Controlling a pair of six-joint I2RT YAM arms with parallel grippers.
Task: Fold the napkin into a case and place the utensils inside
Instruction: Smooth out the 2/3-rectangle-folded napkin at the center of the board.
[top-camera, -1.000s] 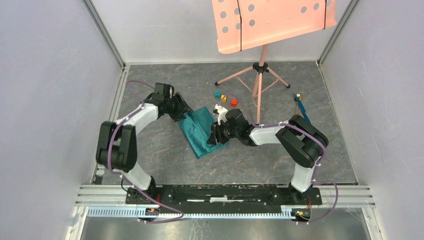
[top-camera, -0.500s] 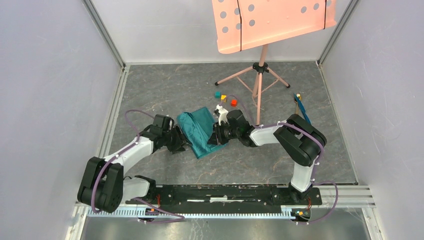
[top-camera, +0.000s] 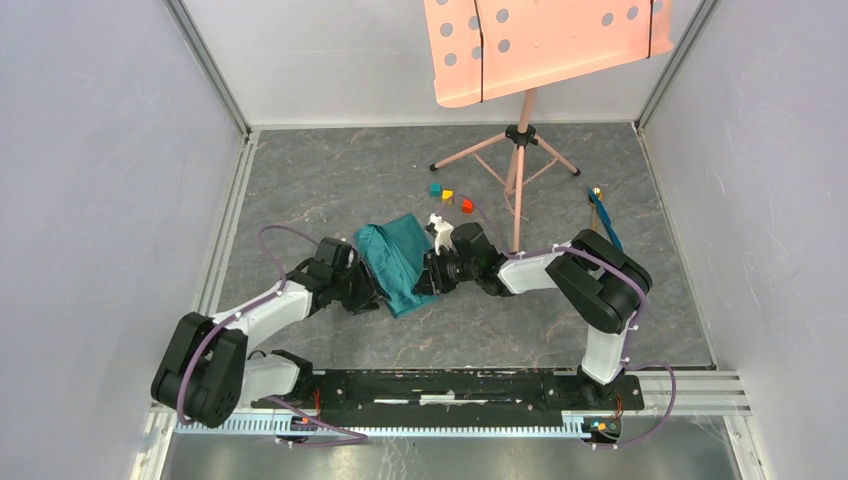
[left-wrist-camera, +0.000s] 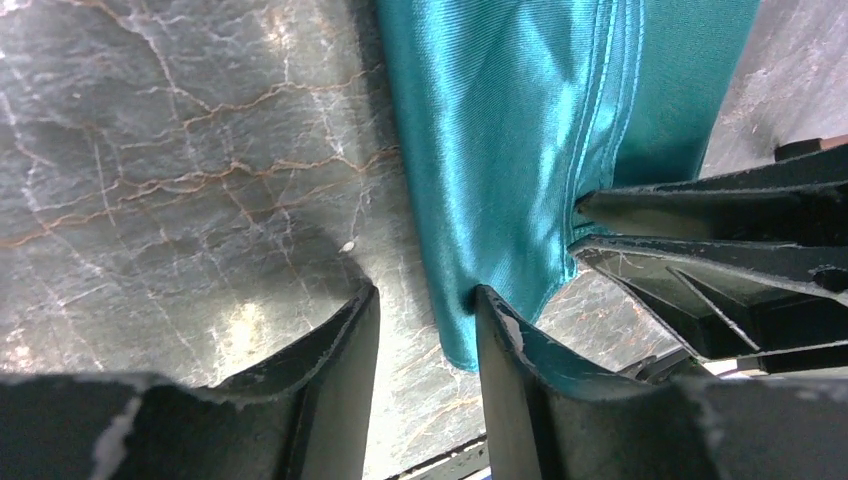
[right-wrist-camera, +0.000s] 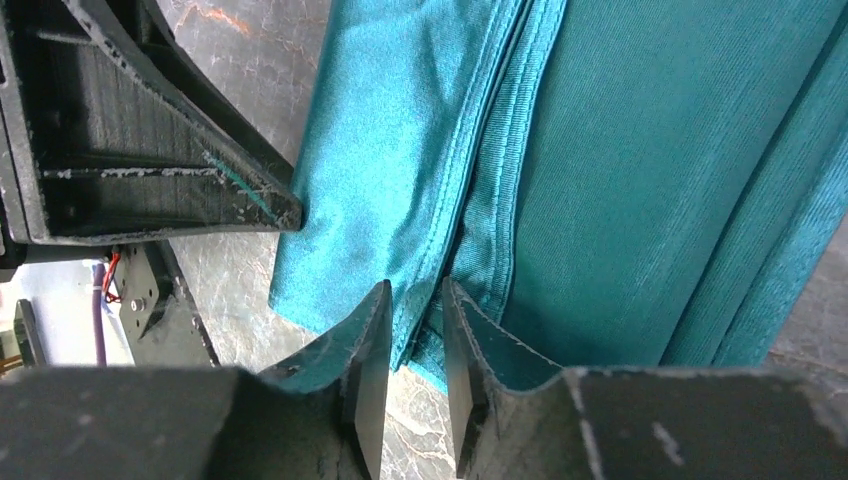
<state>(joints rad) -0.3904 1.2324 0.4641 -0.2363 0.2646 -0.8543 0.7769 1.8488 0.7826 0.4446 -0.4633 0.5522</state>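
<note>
Folded napkin (top-camera: 395, 262) at ctr of surface (top-camera: 500, 330): R hand (right-wrist-camera: 413, 295) opening around its hem, fingers slightly apart; L hand (left-wrist-camera: 420, 300) released, fingers apart at near corner; utensils (top-camera: 601, 213) well apart, far right.

The napkin (top-camera: 393, 256) lies between the left pincer (top-camera: 374, 296) and the right pincer (top-camera: 426, 276) (cubes (top-camera: 449, 195) behind it, utensils (top-camera: 603, 218) well off right)

We see the napkin (left-wrist-camera: 500, 130) as finely woven cloth with a satin sheen and a stitched hem. The table (left-wrist-camera: 170, 150) looks like grey veined stone, smooth and glossy under glare. The left gripper (left-wrist-camera: 425, 293) is matt black plastic, scuffed pale at its edges.
</note>
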